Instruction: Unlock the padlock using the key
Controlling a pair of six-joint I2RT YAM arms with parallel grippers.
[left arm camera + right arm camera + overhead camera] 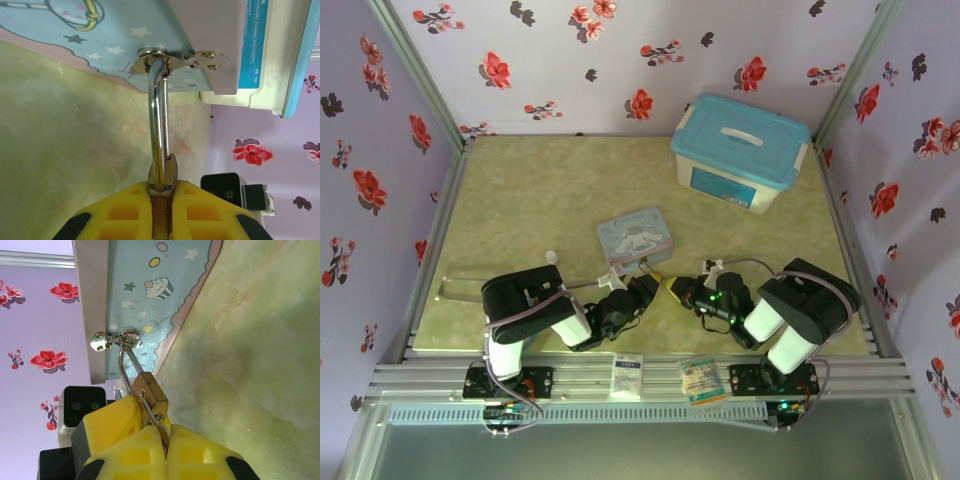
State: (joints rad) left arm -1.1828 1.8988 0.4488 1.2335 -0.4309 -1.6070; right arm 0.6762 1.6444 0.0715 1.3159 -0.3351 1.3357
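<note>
Left gripper [161,200] pinches padlock [150,390], shackle [157,125] running far to tin hasp [165,57]. Right gripper [162,440], just right, pinches key [160,426] at padlock's base.

A cartoon-printed tin [635,238] is lying near the middle of the mottled green tabletop [540,190], its silvery hasp [200,59] jutting from its pale edge, while a white storage box with a light blue lid [740,152] is sitting well apart at the upper right. A small white knob-like piece [552,257] is resting left of the tin. A white packet [627,377] and a greenish packet [700,378] are lying on the aluminium rail [440,380] at the bottom, and lilac walls [570,60] patterned with red flowers are enclosing the table.
</note>
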